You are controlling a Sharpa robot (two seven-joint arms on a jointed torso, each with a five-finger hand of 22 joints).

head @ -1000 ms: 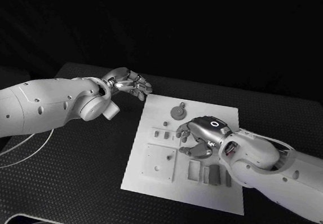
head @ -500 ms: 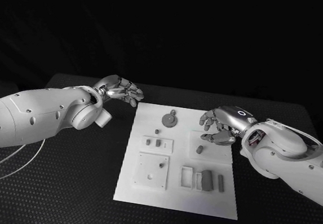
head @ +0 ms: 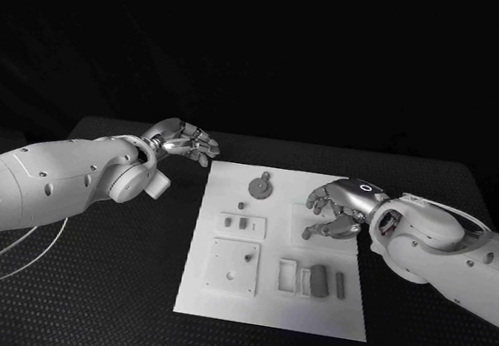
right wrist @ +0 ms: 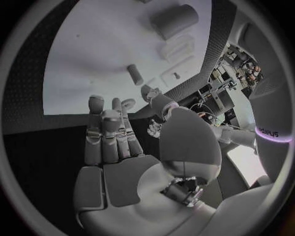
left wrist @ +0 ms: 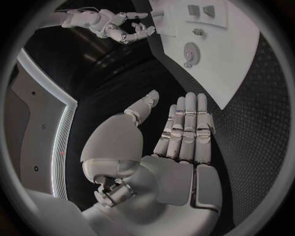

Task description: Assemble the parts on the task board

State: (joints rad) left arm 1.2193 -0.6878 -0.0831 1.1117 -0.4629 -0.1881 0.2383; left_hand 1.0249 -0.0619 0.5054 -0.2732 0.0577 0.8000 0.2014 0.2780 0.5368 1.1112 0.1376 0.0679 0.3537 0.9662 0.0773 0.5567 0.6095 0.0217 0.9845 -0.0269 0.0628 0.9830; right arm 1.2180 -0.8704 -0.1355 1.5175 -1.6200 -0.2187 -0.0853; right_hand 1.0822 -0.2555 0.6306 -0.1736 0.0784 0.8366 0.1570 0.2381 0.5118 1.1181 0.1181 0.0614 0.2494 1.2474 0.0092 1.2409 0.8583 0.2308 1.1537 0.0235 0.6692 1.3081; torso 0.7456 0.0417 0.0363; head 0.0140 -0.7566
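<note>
The white task board (head: pixel 270 304) lies mid-table. On it are a round grey part (head: pixel 260 187), a small peg (head: pixel 307 232), a square plate (head: pixel 233 267) and upright blocks (head: pixel 319 280). My right hand (head: pixel 340 206) hovers over the board's far right area, fingers apart and holding nothing, fingertips just beside the small peg (right wrist: pixel 134 74). My left hand (head: pixel 186 140) hangs off the board's far left corner, fingers (left wrist: pixel 184 125) stretched out side by side, palm bare. The left wrist view shows the board (left wrist: pixel 240 64), the round part (left wrist: pixel 191 51) and the right hand (left wrist: pixel 117 27).
A small rectangular inset (head: pixel 242 222) with two short pegs sits on the board's left half, and another tiny peg (head: pixel 241 205) lies just beyond it. Black table surface (head: pixel 93 291) surrounds the board on all sides.
The camera has shifted since the earliest frame. My right hand has drawn back from the board's middle to its far right, then dropped slightly toward the small peg. The left hand stays put.
</note>
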